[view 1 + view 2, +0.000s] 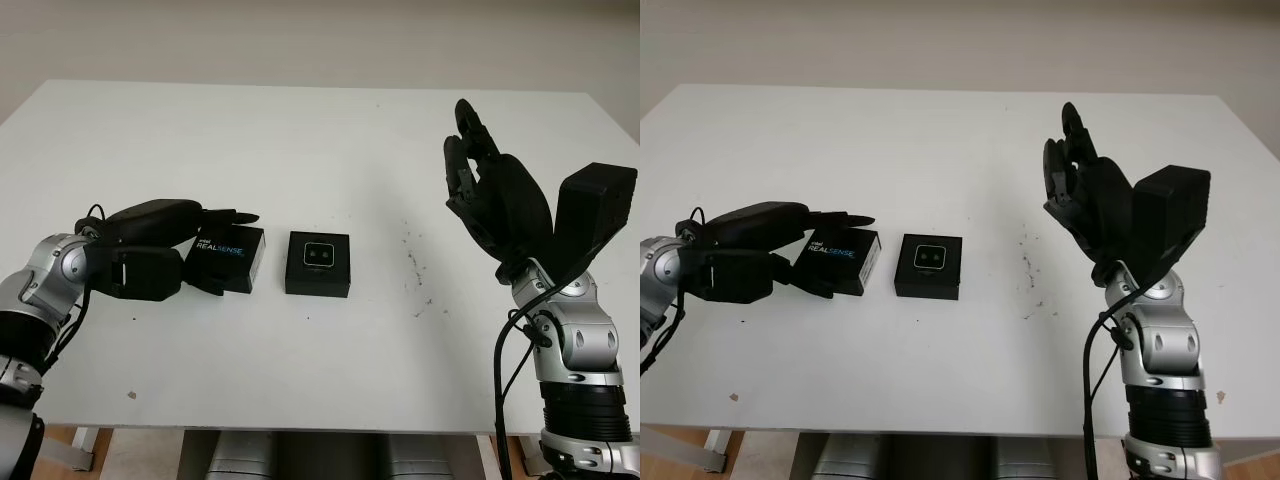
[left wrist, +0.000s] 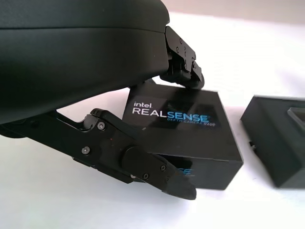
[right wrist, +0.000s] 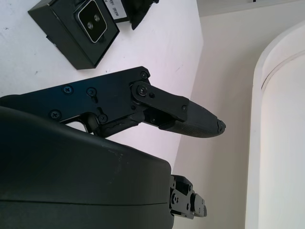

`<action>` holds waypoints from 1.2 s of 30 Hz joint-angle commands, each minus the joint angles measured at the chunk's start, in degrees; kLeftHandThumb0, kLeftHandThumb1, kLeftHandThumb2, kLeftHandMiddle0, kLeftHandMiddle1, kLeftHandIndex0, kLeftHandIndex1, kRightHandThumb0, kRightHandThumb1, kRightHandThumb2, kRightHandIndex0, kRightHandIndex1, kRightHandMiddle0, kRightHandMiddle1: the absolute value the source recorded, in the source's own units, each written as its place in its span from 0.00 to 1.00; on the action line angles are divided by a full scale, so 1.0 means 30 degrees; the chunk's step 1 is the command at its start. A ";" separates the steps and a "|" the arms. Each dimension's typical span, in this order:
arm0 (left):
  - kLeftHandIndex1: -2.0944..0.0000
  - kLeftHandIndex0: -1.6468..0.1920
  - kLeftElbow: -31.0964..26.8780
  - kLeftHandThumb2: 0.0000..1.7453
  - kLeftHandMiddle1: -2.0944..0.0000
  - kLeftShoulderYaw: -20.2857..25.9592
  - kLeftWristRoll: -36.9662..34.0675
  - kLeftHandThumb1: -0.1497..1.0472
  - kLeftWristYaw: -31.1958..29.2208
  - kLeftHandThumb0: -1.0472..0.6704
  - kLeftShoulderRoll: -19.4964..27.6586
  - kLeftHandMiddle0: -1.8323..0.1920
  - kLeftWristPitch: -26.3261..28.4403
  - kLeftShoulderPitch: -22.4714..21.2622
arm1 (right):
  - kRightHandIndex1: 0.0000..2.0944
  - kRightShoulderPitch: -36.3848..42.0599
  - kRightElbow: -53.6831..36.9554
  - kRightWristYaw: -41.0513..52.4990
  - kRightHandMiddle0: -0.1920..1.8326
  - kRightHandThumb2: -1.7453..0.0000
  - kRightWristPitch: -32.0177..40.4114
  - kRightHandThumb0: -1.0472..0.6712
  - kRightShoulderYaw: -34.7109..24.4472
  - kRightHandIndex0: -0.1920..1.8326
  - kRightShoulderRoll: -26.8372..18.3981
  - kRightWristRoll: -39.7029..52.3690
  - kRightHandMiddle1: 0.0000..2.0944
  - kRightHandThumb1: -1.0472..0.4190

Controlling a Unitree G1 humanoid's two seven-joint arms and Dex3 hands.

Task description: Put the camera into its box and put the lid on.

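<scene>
Now left hand (image 1: pixel 205 250) around lid (image 1: pixel 232 256)

Worktop (image 1: pixel 300 130): white, rectangular, with small dark specks right of centre. Lying directly on it: black lid (image 1: pixel 231 257) printed "intel REALSENSE", left of centre; black open box (image 1: pixel 318 264) just beside it to the right, not touching, with the camera (image 1: pixel 320 256) seated inside, lenses facing up.
</scene>
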 commanded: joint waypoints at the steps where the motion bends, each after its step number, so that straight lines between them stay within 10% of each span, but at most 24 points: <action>1: 0.61 0.77 0.0475 0.03 0.36 0.0203 0.0092 0.88 0.0682 0.43 -0.0146 0.81 -0.0509 0.0179 | 0.00 -0.0018 -0.0480 0.0074 0.00 0.57 -0.0018 0.26 0.0068 0.00 -0.0249 -0.0071 0.00 0.00; 7: 0.32 0.76 0.1326 0.03 0.25 0.0037 0.1638 0.96 0.4259 0.54 -0.0240 0.77 -0.1752 0.0324 | 0.00 0.0027 -0.0498 0.0181 0.00 0.57 -0.0002 0.25 -0.0003 0.00 -0.0189 0.0046 0.00 0.00; 13: 0.32 0.77 -0.0668 0.03 0.30 0.1019 0.1104 0.93 0.5487 0.57 -0.0670 0.75 0.0385 0.1035 | 0.00 0.0072 -0.0459 0.0174 0.00 0.57 -0.0080 0.25 0.0252 0.00 -0.0158 -0.0288 0.01 0.00; 27: 0.28 0.75 -0.9585 0.03 0.29 0.3214 -0.2801 0.91 0.0082 0.55 -0.1987 0.71 1.1383 0.1438 | 0.00 0.0223 -0.0365 -0.0053 0.00 0.59 -0.0402 0.25 0.0456 0.00 0.0638 -0.0044 0.01 0.00; 36: 0.27 0.68 -1.1242 0.03 0.26 0.2541 -0.4034 0.86 -0.4221 0.49 -0.2443 0.62 1.6486 -0.1095 | 0.00 0.0396 -0.0171 0.0032 0.01 0.58 -0.0573 0.26 0.0934 0.00 0.0835 -0.0239 0.02 0.00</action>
